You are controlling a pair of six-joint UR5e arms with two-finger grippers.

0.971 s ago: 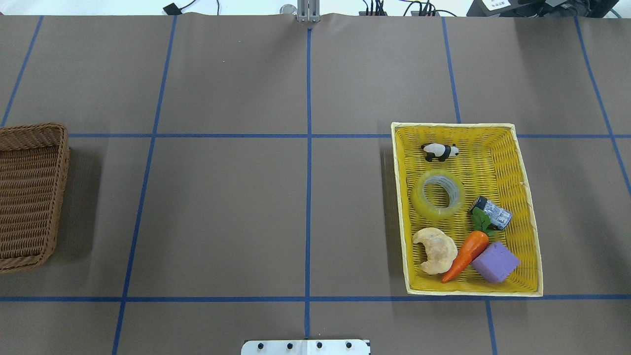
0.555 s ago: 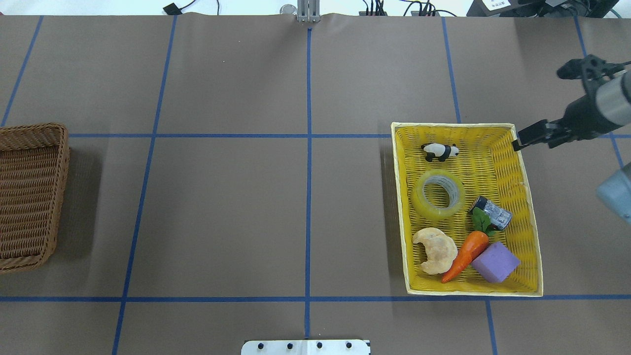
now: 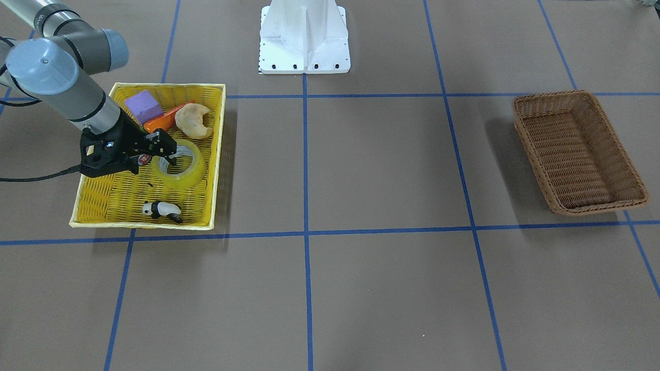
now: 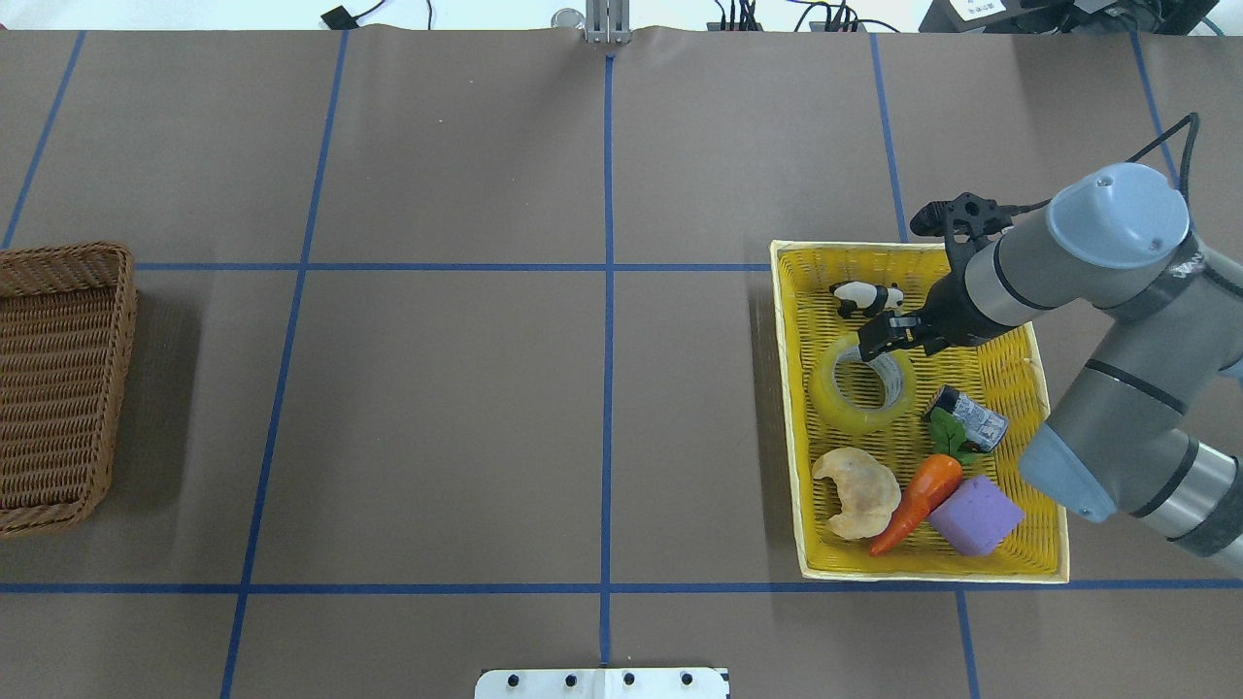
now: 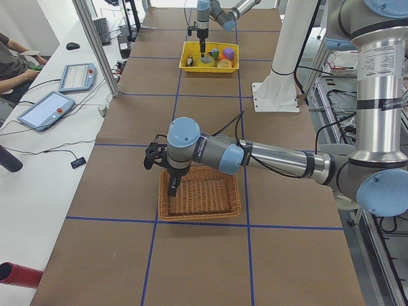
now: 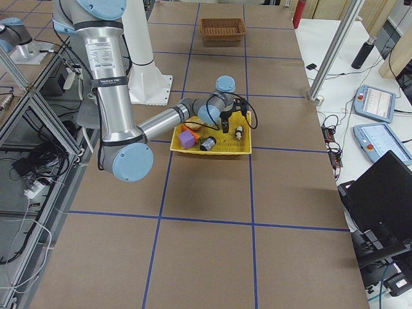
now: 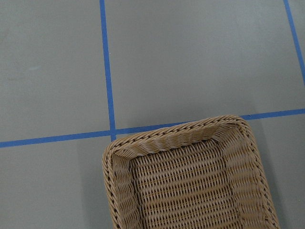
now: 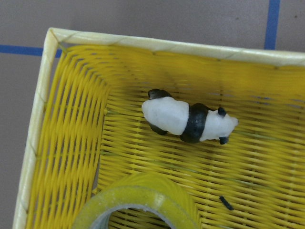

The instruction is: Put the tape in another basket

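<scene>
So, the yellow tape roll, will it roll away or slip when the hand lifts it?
The tape lies flat in the yellow basket, so a nudge would probably slide it, not roll it; on its edge it likely would roll. Its glossy outer face may be slippery, so pinching the wall through the open core, where the right hand hovers, seems safer.

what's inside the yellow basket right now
In the yellow basket: the tape, a panda figure, a pastry, a carrot, a purple block and a small grey cylinder. The right gripper covers part of the tape's rim.
</scene>
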